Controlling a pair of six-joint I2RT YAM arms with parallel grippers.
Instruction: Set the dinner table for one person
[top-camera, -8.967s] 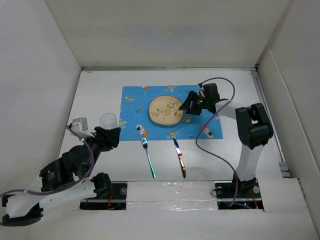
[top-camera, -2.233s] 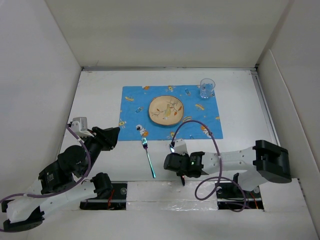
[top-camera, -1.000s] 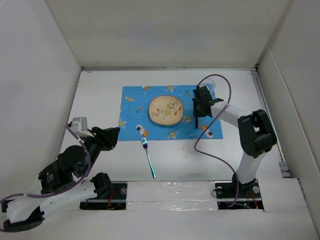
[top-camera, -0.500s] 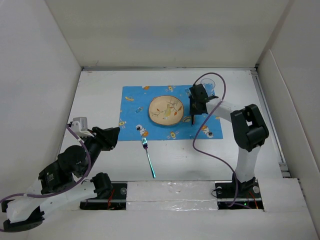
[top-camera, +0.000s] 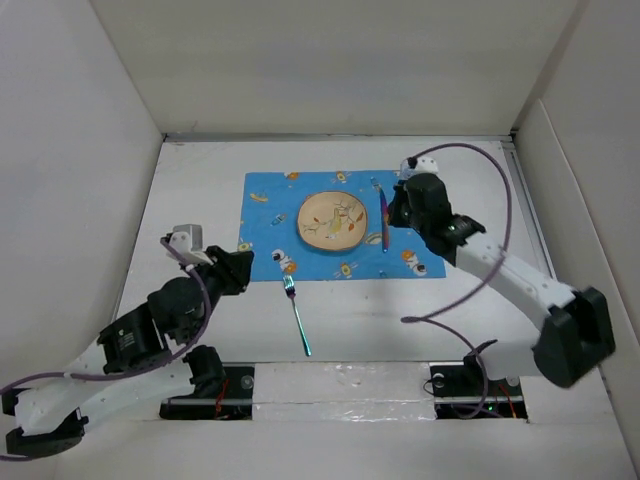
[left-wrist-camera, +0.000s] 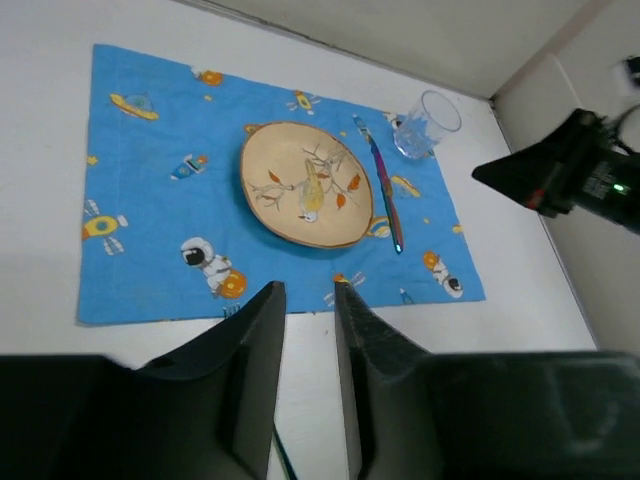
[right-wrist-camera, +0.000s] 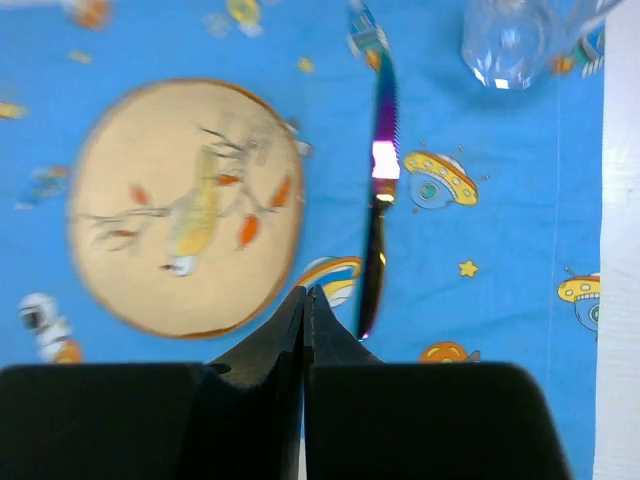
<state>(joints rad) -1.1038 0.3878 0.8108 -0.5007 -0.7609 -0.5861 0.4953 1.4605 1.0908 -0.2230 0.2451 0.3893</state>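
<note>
The right gripper (right-wrist-camera: 305, 292) has its jaws pressed together on nothing, tips above the mat (right-wrist-camera: 500, 240) between the plate (right-wrist-camera: 185, 205) and the knife's (right-wrist-camera: 378, 200) near end; the knife lies flat on the mat just right of the plate, the glass (right-wrist-camera: 510, 35) upright near its far end; the left gripper (left-wrist-camera: 308, 300), jaws narrowly apart and empty, hangs over the white walled table (top-camera: 200, 190) by the mat's near left corner; the fork (top-camera: 298, 318) lies on bare table, tines at the mat's near edge
</note>
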